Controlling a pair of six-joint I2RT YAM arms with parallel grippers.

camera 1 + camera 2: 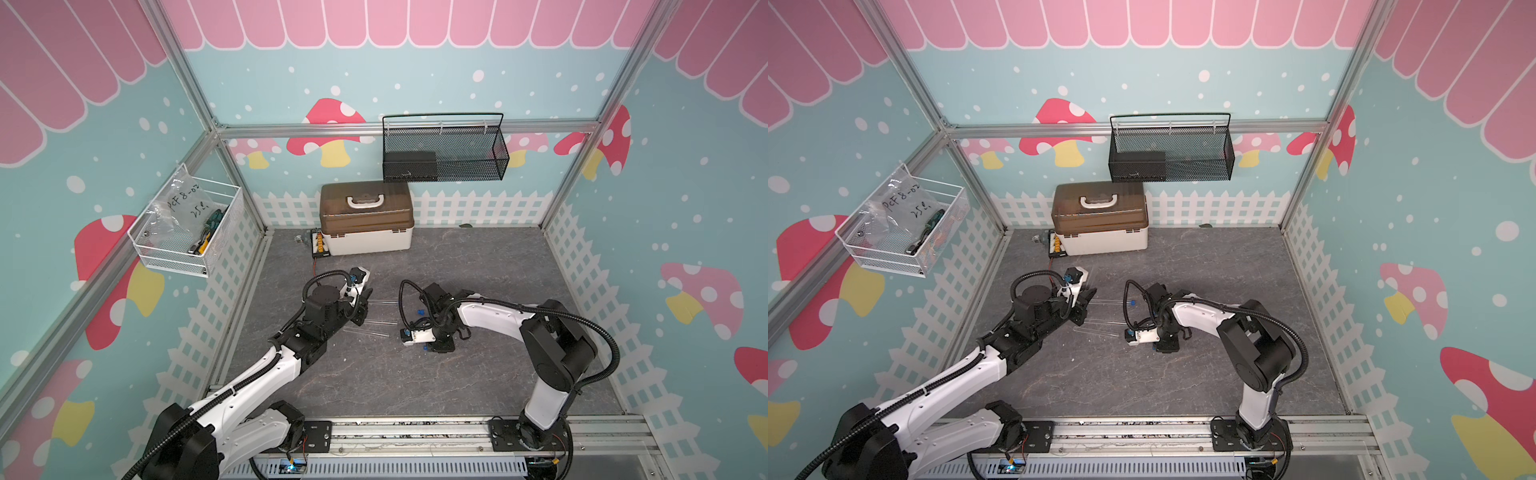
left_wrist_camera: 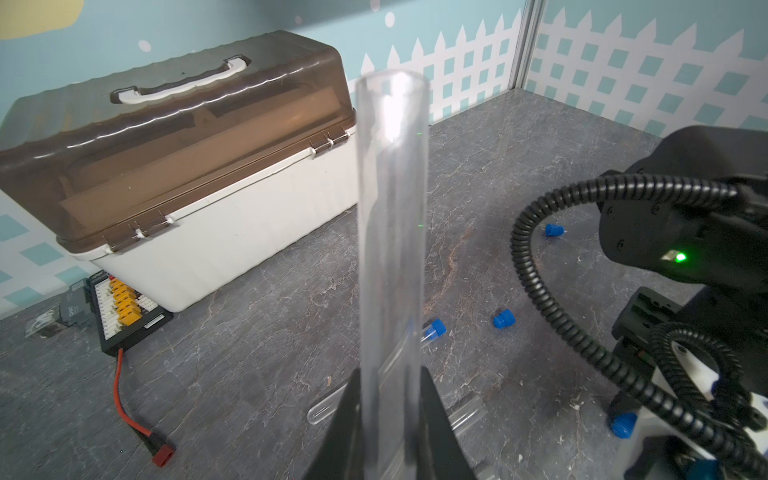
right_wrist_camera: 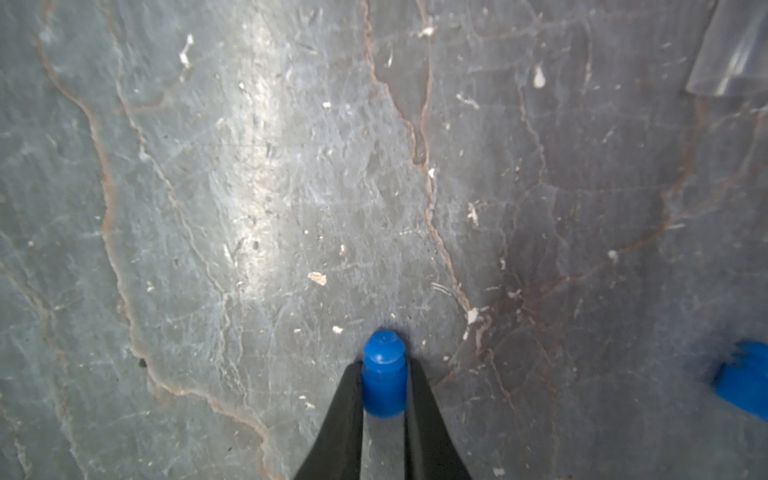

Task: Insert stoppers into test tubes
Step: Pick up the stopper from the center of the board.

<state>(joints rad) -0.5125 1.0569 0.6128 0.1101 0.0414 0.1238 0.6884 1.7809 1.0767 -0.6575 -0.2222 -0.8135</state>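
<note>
One blue stopper (image 3: 383, 365) was pinched between the tips of the right gripper (image 3: 383, 374), low over the grey table (image 3: 249, 187). Only the right wrist view showed this. In both top views the right arm (image 1: 490, 311) covered most of it. The left gripper (image 2: 390, 390) was clamped on a clear test tube (image 2: 392, 228). Its wrist view showed two loose stoppers (image 2: 504, 319) lying beyond.

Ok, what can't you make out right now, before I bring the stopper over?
- Right gripper: fingertips hidden under its own wrist in both top views.
- Gripped stopper: right wrist view cannot show whether it is off the table.
- Held tube: gripped end cut off by the left wrist view's edge.
- Second stopper: blurred, cropped by the right wrist view's edge.
</note>
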